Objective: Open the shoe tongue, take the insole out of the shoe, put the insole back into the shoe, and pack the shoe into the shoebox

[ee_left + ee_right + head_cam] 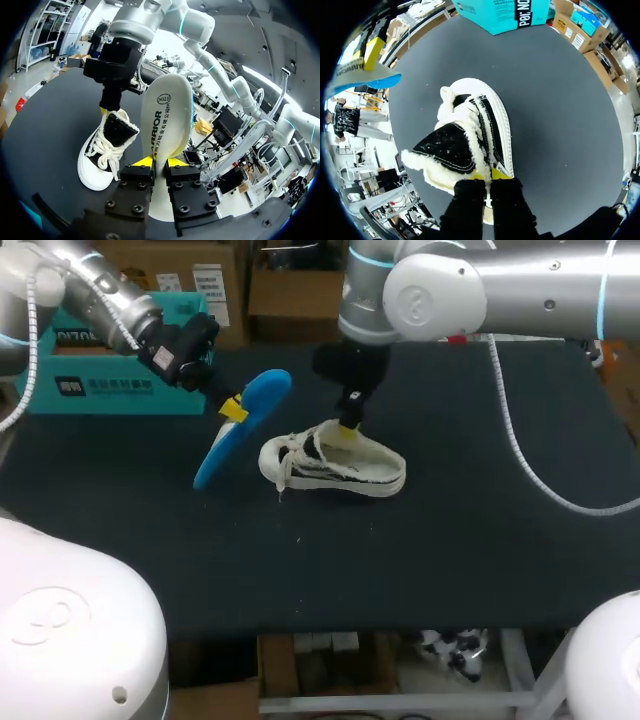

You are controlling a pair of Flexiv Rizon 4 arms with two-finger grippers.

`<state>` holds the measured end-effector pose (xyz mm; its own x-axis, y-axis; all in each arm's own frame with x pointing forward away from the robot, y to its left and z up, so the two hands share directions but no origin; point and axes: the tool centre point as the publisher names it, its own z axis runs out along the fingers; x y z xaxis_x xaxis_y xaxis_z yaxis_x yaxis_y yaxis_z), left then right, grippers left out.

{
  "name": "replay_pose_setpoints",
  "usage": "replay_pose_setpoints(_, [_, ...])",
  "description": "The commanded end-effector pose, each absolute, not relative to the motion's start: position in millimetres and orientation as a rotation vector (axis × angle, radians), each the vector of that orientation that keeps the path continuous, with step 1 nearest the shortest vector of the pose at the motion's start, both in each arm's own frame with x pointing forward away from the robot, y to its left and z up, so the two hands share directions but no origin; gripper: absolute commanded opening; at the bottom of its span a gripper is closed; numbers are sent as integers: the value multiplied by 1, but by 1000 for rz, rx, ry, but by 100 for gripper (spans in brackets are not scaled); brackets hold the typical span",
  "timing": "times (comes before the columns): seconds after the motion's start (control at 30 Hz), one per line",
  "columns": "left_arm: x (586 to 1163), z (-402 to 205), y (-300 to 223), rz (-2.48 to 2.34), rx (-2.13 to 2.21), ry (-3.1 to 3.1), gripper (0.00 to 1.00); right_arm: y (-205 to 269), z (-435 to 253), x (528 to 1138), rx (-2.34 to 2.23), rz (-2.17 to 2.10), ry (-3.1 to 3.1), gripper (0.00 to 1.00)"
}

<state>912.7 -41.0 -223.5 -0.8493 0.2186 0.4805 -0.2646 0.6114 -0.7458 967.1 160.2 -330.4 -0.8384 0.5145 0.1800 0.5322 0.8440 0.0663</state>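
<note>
My left claw (pixel 232 410) is clamped on the insole (pixel 216 455) and holds it tilted in the air, just beside the shoe (pixel 335 468) on the side toward the table's (pixel 450 540) left edge. The shoe sits near the table's middle. My right claw (pixel 350 430) pinches the shoe's collar and shifts it. To put the insole back, I'd aim its free end into the opening under the tongue (pixel 447 145), hold the shoe steady and slide in at a shallow angle so the insole doesn't buckle. The shoebox (pixel 110 385) sits at the far left corner.

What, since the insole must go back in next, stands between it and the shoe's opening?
The right gripper is shut on the shoe at its opening's rim, partly over the way in. The insole, in the left gripper, hangs beside the shoe with only open air between them.
</note>
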Motion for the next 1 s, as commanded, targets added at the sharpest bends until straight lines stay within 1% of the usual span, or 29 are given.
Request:
replay_pose_setpoints(0.03, [930, -216, -51, 1113, -123, -2195, 0, 153, -324, 949, -1024, -375, -2824, 0])
replay_pose_setpoints(0.3, [943, -203, -74, 1062, -321, -2133, 0, 161, -319, 924, -1384, -592, -2663, 0])
replay_pose_setpoints(0.57, [954, -199, -88, 1033, -440, -2052, 0, 174, -326, 904, -1634, -744, -2509, 0])
replay_pose_setpoints(1.0, [966, -207, -92, 1033, -486, -2000, 0, 162, -337, 906, -1726, -813, -2428, 0])
